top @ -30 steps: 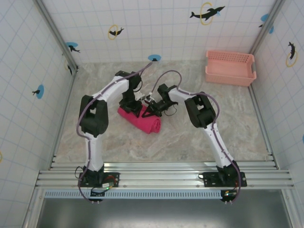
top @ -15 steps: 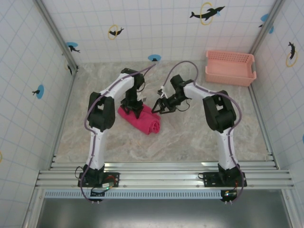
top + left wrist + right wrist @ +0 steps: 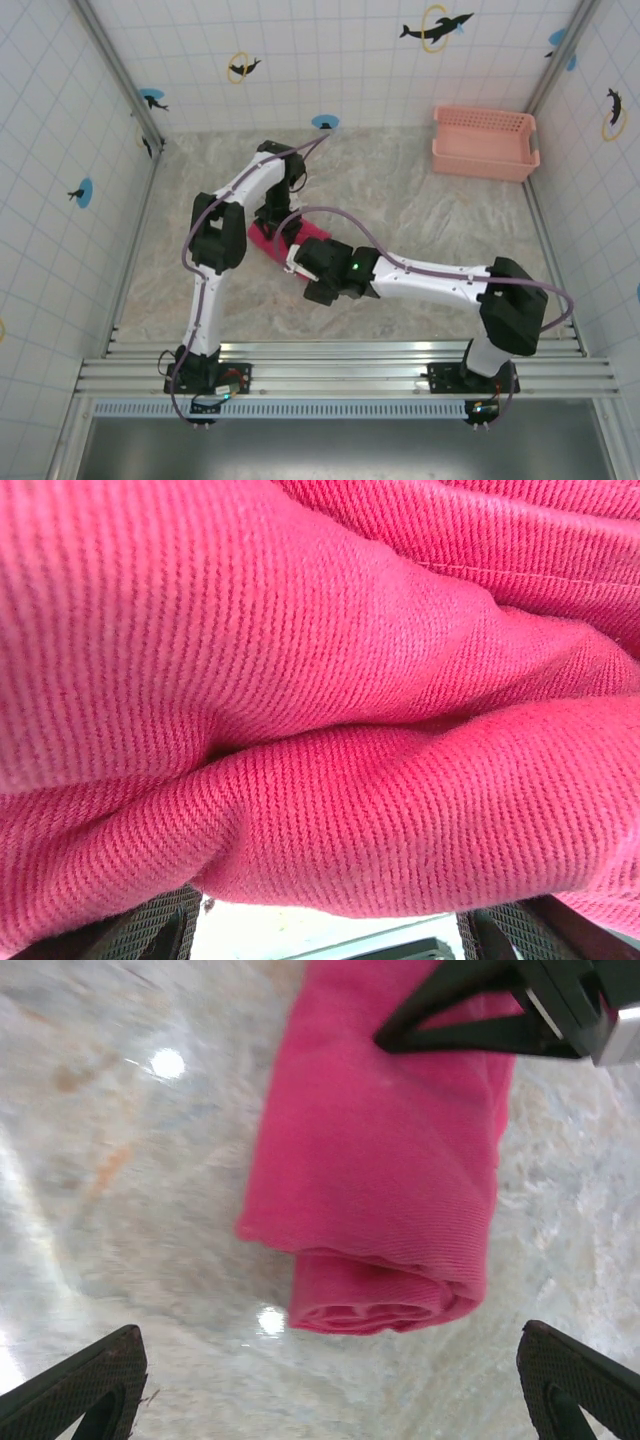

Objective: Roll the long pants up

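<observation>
- The long pants (image 3: 314, 231) are a bright magenta-red soft cloth, wound into a short, thick roll.
- The roll lies on the table (image 3: 430, 215), left of the middle, well apart from the basket (image 3: 482, 118) in the far right corner.
- From my right wrist, the pants (image 3: 385, 1180) show a smooth outer layer wrapped round. At the near end the layers curl in a flattened spiral. One loose edge sticks out a little on the left side.
- From my left wrist, the pants (image 3: 320, 730) show a fine diagonal ribbed weave and two plump folds with a dark crease between them.
- My left gripper (image 3: 283, 236) sits down on the far part of the roll. Its fingers (image 3: 150, 932) stand far apart with cloth bulging between them. The tips are buried, so I cannot tell whether they pinch anything.
- My right gripper (image 3: 325, 1392) hangs just over the near end of the roll, spread wide, with nothing in it.
- The table is a glossy, pale, marble-patterned surface that throws back bright spots of light.
- The basket is pale pink plastic, rectangular, with lattice walls.
</observation>
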Controlling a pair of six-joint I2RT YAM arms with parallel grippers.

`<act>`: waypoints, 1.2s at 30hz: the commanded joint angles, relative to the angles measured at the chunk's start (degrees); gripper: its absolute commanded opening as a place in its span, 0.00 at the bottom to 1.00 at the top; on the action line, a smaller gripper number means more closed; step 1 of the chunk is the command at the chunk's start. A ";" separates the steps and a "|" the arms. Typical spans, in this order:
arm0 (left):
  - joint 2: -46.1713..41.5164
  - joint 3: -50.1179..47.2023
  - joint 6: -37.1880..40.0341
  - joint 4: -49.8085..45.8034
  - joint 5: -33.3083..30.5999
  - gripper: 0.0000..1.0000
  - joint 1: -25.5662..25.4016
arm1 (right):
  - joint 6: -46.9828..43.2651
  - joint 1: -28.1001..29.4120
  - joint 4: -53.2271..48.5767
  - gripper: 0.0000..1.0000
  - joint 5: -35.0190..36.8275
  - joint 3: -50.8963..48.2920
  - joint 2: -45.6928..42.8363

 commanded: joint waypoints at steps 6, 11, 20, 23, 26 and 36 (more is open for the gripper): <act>6.03 -0.47 1.49 12.22 -5.54 0.67 0.96 | -3.36 5.85 0.67 0.98 6.38 4.64 8.26; 6.34 -0.12 1.80 11.34 -5.80 0.67 0.95 | -2.34 9.07 1.76 0.98 5.99 6.98 9.66; 6.70 -0.18 2.87 10.61 -6.29 0.67 0.89 | -5.94 9.58 4.01 0.98 14.60 12.61 20.84; 6.39 -0.75 3.02 10.73 -6.48 0.67 0.93 | -5.26 7.89 2.41 0.98 16.49 15.80 25.44; 6.38 -0.60 3.32 10.40 -6.52 0.68 0.90 | -3.47 6.43 1.69 0.98 18.21 16.75 28.00; 6.60 0.18 4.29 9.29 -7.44 0.68 1.03 | -4.91 0.88 5.46 0.99 22.01 15.76 34.74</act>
